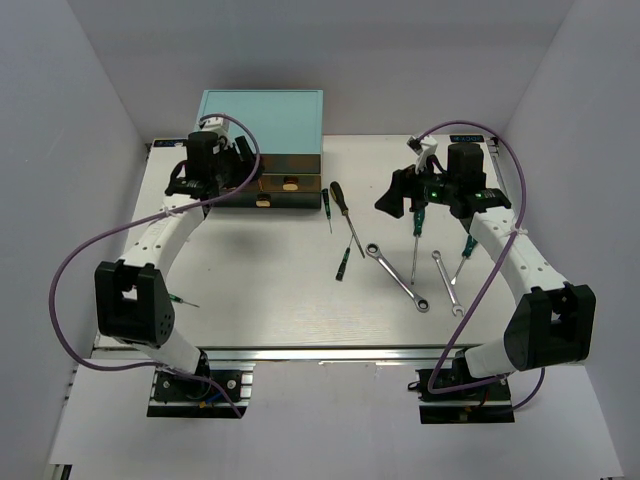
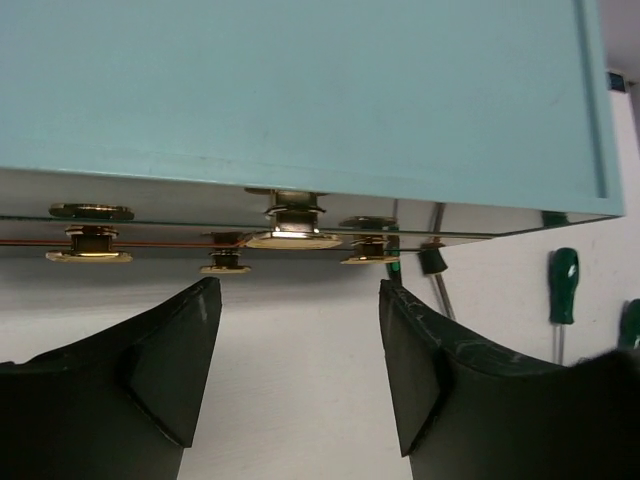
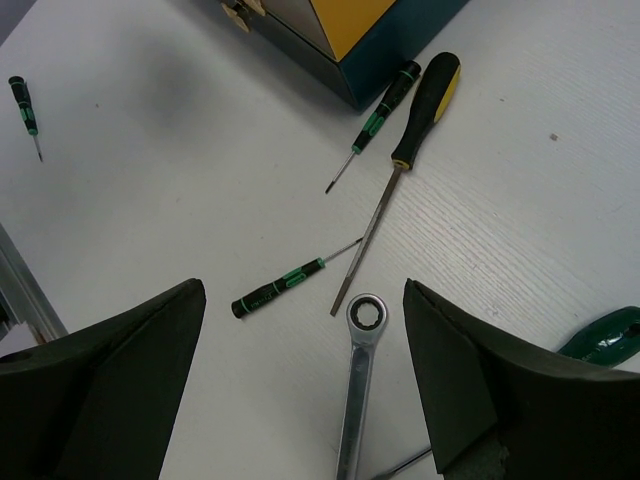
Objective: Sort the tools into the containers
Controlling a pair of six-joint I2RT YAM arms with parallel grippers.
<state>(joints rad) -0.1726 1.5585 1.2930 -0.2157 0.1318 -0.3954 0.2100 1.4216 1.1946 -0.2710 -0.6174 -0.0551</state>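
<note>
The white desk (image 1: pixel 270 310) carried a teal-topped cabinet (image 1: pixel 262 118) toward 11 o'clock in the top view. Its brownish drawers (image 1: pixel 288 186) were stepped along the cabinet's near face.

The left pincer (image 1: pixel 240 163) hung at the left end of that face, with the drawers at its 3 o'clock. Its fingers stood apart and gripped nothing. Through its wrist camera, a gold knob (image 2: pixel 295 238) sat at 12 o'clock of the gap between the fingers, close ahead but untouched.

The right pincer (image 1: pixel 398 195) hovered over the desk's right half, at 3 o'clock from the drawers and well apart from them. Its fingers were likewise spread, with nothing between them.

Through the right wrist camera, the ratchet wrench (image 3: pixel 358 390) lay flat on the desk at 6 o'clock within the gap. The big black-and-yellow screwdriver (image 3: pixel 425 100) lay out at 1 o'clock, its tip near the wrench's ring. A small green-banded screwdriver (image 3: pixel 280 285) lay at 10 o'clock of that ring. Another small screwdriver (image 3: pixel 385 105) lay just beside the big handle, near the cabinet's corner.

In the top view, a slimmer wrench (image 1: pixel 447 282) lay at 3 o'clock of the ratchet wrench. Two green-handled screwdrivers flanked it, the long-shafted one (image 1: pixel 416 235) below the right pincer and the shorter one (image 1: pixel 466 248) by the right arm. A tiny screwdriver (image 1: pixel 182 299) lay alone at 8 o'clock on the desk, beside the left arm's elbow.
</note>
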